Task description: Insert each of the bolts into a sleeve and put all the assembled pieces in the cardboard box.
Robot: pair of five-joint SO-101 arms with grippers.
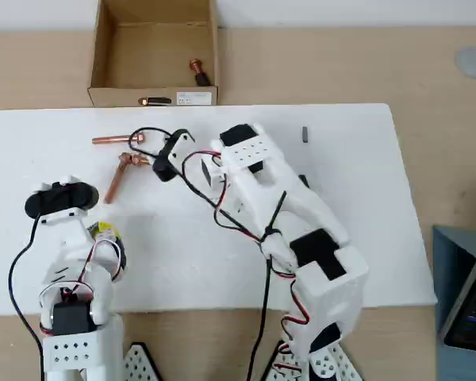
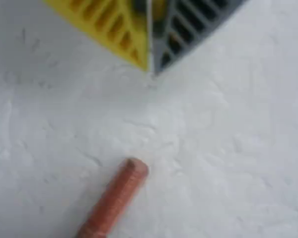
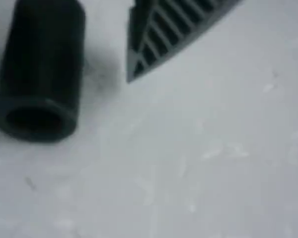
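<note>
**Left jaws closed on nothing, right ones open next to a sleeve**

So the left arm (image 1: 75, 270) sat at the near left of the white mat (image 1: 365, 238), jaws pinched together and empty. The threaded end of the slanted bolt (image 2: 114, 198) lay close by their tips. Two other bolts (image 1: 115, 140) lay just beyond it.

The right arm (image 1: 285, 206) was stretched toward the far left, jaws apart, gripping nothing. A black sleeve (image 3: 37, 74) lay on its side just beside one fingertip (image 3: 144, 54).

The cardboard box (image 1: 99, 55) sat on the counter (image 1: 444, 143) past the mat, with one copper piece (image 1: 198, 71) in its near right corner.
</note>
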